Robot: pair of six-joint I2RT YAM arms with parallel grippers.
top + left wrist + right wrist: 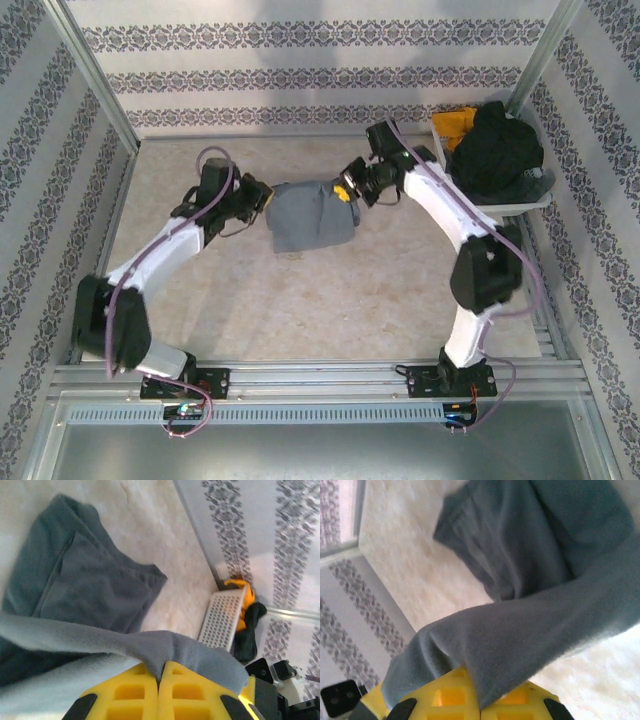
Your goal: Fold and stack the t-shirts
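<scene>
The left gripper (pixel 161 679) has its yellow fingers pressed together on an edge of the slate blue-grey cloth t-shirt (pixel 90 585), and the cloth runs up into the seam between them. The right gripper (pixel 480 702) pinches the opposite edge the same way, with a fold draped over its fingertips. Beyond both pinches the rest of the shirt drops away and lies bunched in overlapping layers on the pale tabletop (pixel 300 310).

To fold it well, I judge that both pinches should hold firm. The two grippers should travel together at one height, so the held edge is taut and lands square over the part lying flat. The bunched layers would be better drawn flat first, or they will be trapped as a lump.

Far beyond the right gripper, in the corner of the patterned wall (pixel 320 60), stands the white plastic tray (pixel 535 203). It holds the black t-shirt (pixel 497 150) and the mustard yellow t-shirt (pixel 455 128), both unfolded. The tray is well apart from the fold, but the right arm's elbow is near it and needs watching.
</scene>
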